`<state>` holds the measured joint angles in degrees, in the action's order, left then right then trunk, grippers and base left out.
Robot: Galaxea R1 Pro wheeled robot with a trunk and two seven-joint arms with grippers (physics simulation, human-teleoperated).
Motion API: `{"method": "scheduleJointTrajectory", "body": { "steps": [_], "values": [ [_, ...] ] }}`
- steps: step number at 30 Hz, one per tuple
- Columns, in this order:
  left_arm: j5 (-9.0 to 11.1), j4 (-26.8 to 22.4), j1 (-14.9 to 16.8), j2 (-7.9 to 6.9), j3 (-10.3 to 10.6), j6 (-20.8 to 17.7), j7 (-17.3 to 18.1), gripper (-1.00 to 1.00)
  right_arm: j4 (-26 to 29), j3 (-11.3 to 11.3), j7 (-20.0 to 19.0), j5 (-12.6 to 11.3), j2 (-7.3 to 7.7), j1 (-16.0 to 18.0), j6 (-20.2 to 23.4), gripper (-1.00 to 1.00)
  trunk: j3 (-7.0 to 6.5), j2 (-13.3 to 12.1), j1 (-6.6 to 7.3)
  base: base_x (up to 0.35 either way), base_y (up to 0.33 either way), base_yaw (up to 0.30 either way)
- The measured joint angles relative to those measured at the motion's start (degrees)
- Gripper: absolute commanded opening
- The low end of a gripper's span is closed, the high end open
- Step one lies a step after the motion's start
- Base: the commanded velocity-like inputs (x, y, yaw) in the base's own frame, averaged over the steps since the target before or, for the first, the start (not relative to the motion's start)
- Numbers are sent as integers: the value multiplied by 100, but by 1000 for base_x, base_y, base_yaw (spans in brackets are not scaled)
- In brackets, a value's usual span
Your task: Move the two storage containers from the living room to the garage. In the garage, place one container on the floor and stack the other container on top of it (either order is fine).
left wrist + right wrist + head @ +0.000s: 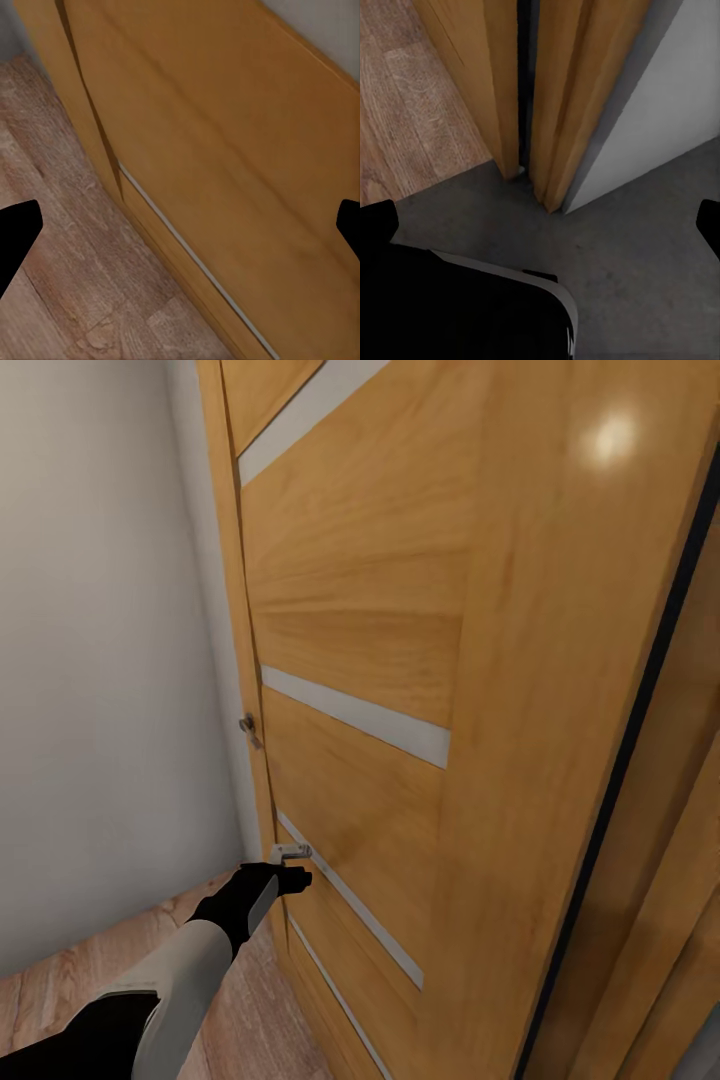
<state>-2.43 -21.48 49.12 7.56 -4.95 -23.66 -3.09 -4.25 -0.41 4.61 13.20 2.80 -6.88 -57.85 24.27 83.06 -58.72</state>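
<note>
No writing anywhere on the wooden door (400, 660); left gripper (290, 880) sits by its handle (292, 851), jaws apart, the right gripper's spread too.

Soft even light, one glare spot on the wooden door (400, 610); wrist views blurry.

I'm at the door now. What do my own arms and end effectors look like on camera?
In the head view the left arm has a pale grey-white forearm shell between black joint sections, ending in a black left end effector. In both wrist views the fingertips appear as plain black shapes at the frame edges. No cables or markings are visible.
</note>
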Motion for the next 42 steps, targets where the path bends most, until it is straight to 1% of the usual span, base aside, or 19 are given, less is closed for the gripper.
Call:
{"method": "scheduleJointTrajectory", "body": {
  "steps": [32,34,38,39,40,42],
  "values": [
    [-11,-2,0,3,-2,-3,0,100,-1,0,0,3,1,0,-9,100,0,0,0,0,0,3],
    [-45,-10,-2,31,-11,-5,6,100,-2,0,0,5,2,1,-9,100,0,-2,-1,0,0,133],
    [-45,-9,-4,204,-9,-5,7,100,-4,0,-1,3,1,1,-6,100,0,-2,-1,0,0,223],
    [52,-11,-4,232,-11,1,30,100,-3,0,-1,3,0,1,-5,100,0,-2,-1,0,0,259],
    [108,-16,-2,235,-13,4,42,100,-3,0,0,2,0,1,-4,100,-1,-2,-1,0,0,276],
    [108,-16,-2,235,-13,3,42,100,-4,0,0,1,0,2,-2,100,-1,-2,-1,0,0,283]
  ]
}}
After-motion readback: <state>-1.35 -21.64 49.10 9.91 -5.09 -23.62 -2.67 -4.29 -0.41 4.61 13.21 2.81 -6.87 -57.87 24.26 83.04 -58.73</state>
